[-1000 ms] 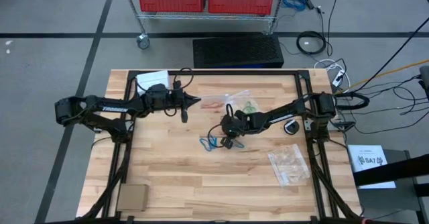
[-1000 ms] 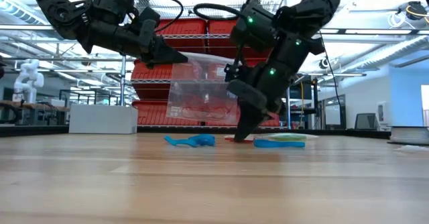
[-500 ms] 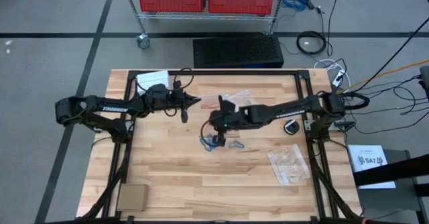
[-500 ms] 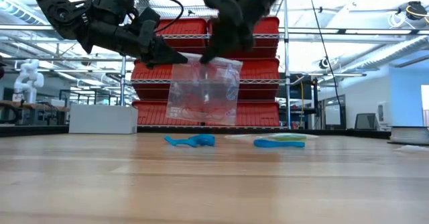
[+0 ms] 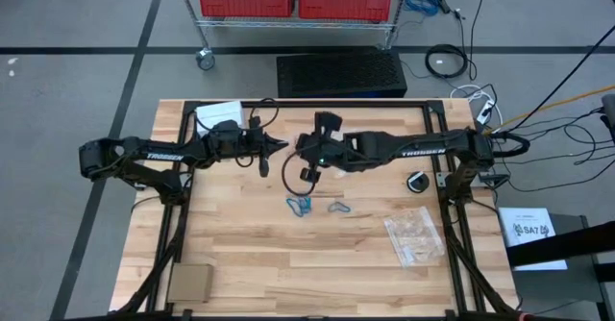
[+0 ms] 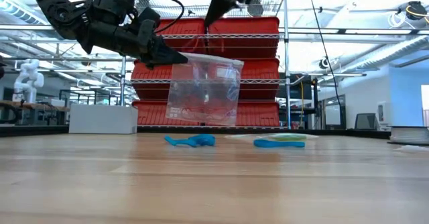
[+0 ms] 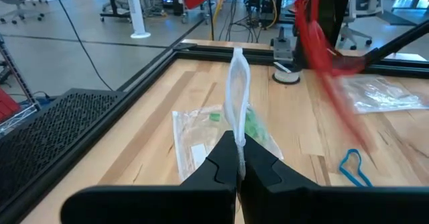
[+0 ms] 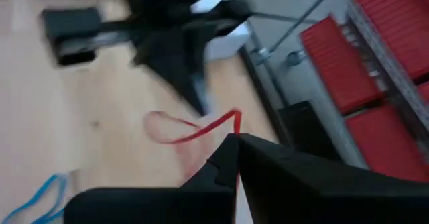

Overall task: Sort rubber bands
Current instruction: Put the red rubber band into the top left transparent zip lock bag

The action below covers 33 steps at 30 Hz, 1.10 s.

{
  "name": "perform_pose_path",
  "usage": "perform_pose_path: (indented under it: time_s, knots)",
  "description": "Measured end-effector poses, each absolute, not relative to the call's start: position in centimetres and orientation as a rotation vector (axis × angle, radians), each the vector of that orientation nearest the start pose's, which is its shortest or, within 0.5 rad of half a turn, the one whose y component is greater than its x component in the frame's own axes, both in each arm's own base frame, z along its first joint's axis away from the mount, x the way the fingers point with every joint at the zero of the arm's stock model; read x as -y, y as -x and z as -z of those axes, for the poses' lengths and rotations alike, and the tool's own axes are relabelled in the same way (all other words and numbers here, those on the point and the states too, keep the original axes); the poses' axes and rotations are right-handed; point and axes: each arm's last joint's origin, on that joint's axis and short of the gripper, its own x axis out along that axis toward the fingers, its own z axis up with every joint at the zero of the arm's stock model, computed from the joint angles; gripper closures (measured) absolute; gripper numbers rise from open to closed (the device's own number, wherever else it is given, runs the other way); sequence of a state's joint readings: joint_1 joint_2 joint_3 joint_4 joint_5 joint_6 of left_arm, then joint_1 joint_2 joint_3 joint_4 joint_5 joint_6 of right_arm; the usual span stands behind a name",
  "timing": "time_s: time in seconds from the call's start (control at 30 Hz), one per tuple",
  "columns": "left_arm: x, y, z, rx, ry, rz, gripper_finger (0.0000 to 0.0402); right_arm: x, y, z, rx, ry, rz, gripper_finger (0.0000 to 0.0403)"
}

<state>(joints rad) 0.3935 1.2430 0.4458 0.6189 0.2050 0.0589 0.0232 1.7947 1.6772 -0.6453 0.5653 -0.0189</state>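
Red rubber band point(image 8: 194, 131) hangs from my right pincer point(image 8: 231, 143), whose fingers are clamped together on one end of it, the loop dangling free in the air toward my left arm. My left pincer point(image 7: 239, 158) is pinched shut on the top edge of a clear plastic bag point(image 6: 203, 90), holding it up off the counter point(image 5: 250, 254) so it hangs just beside and below my right pincer. I judge the sorting to be midway: this red band is lifted near the bag's mouth but not yet inside. Whether the bag already holds bands I cannot tell. Well below both pincers, blue rubber bands point(image 5: 300, 206) lie loose on the wood with another band point(image 5: 336, 207) just beside them, unsorted. A second bag with something green point(image 7: 253, 125) in it lies flat beneath my right arm.
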Motion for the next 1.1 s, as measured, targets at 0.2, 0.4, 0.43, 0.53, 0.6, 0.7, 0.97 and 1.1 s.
perform_pose_path:
  time_s: [0.2, 0.4, 0.43, 0.53, 0.6, 0.7, 0.97, 1.1]
  knots:
    - [-8.8, -22.7, -20.3, -0.176, -0.006, -0.182, 0.04, 1.6, -39.4, -34.1, -0.744, 0.265, 0.555, 0.0403]
    - [-8.8, -22.7, -20.3, -0.176, -0.006, -0.182, 0.04, 2.3, -39.2, -33.9, -0.77, 0.267, 0.572, 0.0403]
    - [-8.8, -22.7, -20.3, -0.176, -0.006, -0.182, 0.04, 2.4, -39.2, -34.0, -0.769, 0.269, 0.577, 0.0403]
    - [-8.8, -22.7, -20.3, -0.176, -0.006, -0.182, 0.04, 2.5, -39.2, -34.1, -0.771, 0.301, 0.592, 0.0403]
    - [-8.8, -22.7, -20.3, -0.176, -0.006, -0.182, 0.04, 2.5, -39.2, -34.5, -0.76, 0.308, 0.59, 0.0403]
    - [-8.8, -22.7, -20.3, -0.177, -0.006, -0.182, 0.04, 2.5, -39.2, -35.4, -0.74, 0.325, 0.585, 0.0403]
    - [-8.7, -22.7, -20.2, -0.181, -0.002, -0.152, 0.04, 2.5, -39.2, -37.7, -0.701, 0.399, 0.561, 0.0403]
    - [-8.7, -22.7, -20.2, -0.181, -0.002, -0.153, 0.04, 2.5, -39.1, -38.5, -0.692, 0.44, 0.576, 0.0403]
